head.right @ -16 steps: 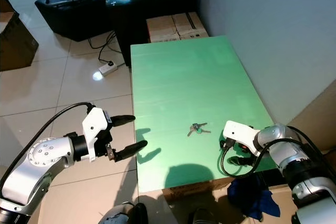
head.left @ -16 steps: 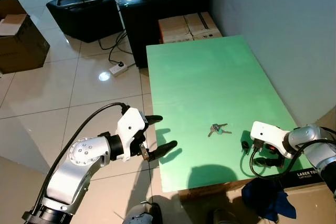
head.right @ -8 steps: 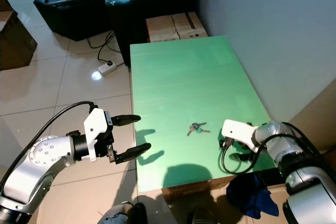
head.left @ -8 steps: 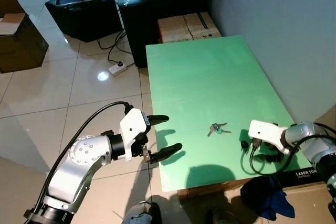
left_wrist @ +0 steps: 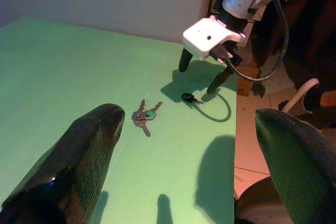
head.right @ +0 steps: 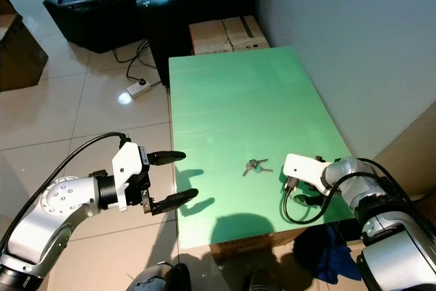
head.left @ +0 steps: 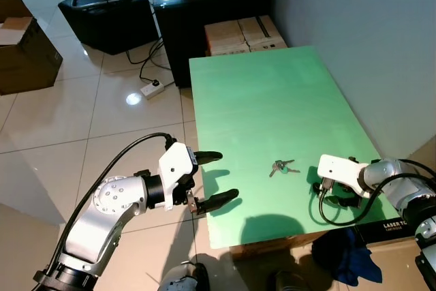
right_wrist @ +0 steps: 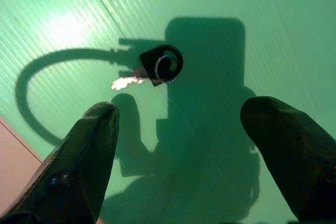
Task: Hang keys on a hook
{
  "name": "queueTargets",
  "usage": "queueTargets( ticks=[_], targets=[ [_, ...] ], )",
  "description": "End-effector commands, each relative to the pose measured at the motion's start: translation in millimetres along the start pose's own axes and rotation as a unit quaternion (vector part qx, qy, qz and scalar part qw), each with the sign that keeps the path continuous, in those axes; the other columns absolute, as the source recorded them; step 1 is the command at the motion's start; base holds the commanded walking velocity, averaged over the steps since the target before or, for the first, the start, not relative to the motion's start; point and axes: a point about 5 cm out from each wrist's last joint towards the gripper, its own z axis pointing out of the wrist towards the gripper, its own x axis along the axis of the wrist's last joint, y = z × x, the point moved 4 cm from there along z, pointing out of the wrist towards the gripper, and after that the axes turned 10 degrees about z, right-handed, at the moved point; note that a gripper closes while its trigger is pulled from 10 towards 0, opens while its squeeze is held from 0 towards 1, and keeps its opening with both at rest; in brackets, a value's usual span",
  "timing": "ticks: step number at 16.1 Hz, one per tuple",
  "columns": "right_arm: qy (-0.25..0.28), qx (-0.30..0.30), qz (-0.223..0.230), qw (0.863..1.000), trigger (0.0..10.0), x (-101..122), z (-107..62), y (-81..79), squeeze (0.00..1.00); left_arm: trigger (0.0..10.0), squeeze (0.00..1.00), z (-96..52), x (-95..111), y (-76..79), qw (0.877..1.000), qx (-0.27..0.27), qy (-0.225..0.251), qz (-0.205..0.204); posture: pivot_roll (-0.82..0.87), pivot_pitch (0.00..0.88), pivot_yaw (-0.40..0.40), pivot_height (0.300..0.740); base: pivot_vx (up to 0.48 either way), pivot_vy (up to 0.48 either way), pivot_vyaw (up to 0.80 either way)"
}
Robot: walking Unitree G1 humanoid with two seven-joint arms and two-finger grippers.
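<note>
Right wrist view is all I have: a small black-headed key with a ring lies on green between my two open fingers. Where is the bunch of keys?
Observer: The silver bunch of keys with a teal tag lies on the green table, toward the robot's left of the right gripper.
Operator: Is the left gripper near it?
Observer: No. The left gripper hovers open at the table's left edge, apart from the bunch.
Operator: What is the black key beside?
Observer: The small black-headed key lies apart from the bunch, just in front of your fingers.
</note>
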Motion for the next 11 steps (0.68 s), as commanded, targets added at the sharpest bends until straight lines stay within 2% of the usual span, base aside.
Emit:
queueTargets(
  ticks=[1, 7, 9, 10, 11],
  targets=[
    [0.002, -0.005, -0.016, 1.000, 9.8, 5.3, 0.5, 1.9, 0.00, 10.0, 0.00, -2.1, -2.5, 1.7, 1.000, -0.005, -0.006, 0.005, -0.02, 0.168, 0.076, 0.740, 0.000, 0.000, 0.00],
    [0.009, -0.014, -0.022, 1.000, 9.1, 8.8, 5.4, -0.3, 0.00, 10.0, 0.00, -6.3, -6.7, 3.4, 1.000, -0.003, -0.011, 0.002, 0.00, 0.177, 0.079, 0.740, 0.000, 0.000, 0.00],
    [0.011, -0.016, -0.021, 1.000, 8.0, 10.1, 6.8, -1.0, 0.00, 10.0, 0.00, -7.0, -4.5, 2.6, 1.000, -0.003, -0.013, 0.005, 0.00, 0.180, 0.084, 0.740, 0.000, 0.000, 0.00],
    [0.016, -0.028, -0.021, 0.999, 5.9, 12.4, 7.6, 0.7, 0.00, 10.0, 0.00, -7.9, -4.5, 2.7, 1.000, -0.003, -0.014, 0.006, 0.00, 0.183, 0.089, 0.740, 0.000, 0.000, 0.00],
    [0.019, -0.033, -0.020, 0.999, 4.6, 13.6, 7.7, 1.5, 0.00, 10.0, 0.00, -8.0, -4.6, 3.1, 1.000, -0.004, -0.015, 0.007, 0.00, 0.185, 0.091, 0.740, 0.000, 0.000, 0.00]
  ],
)
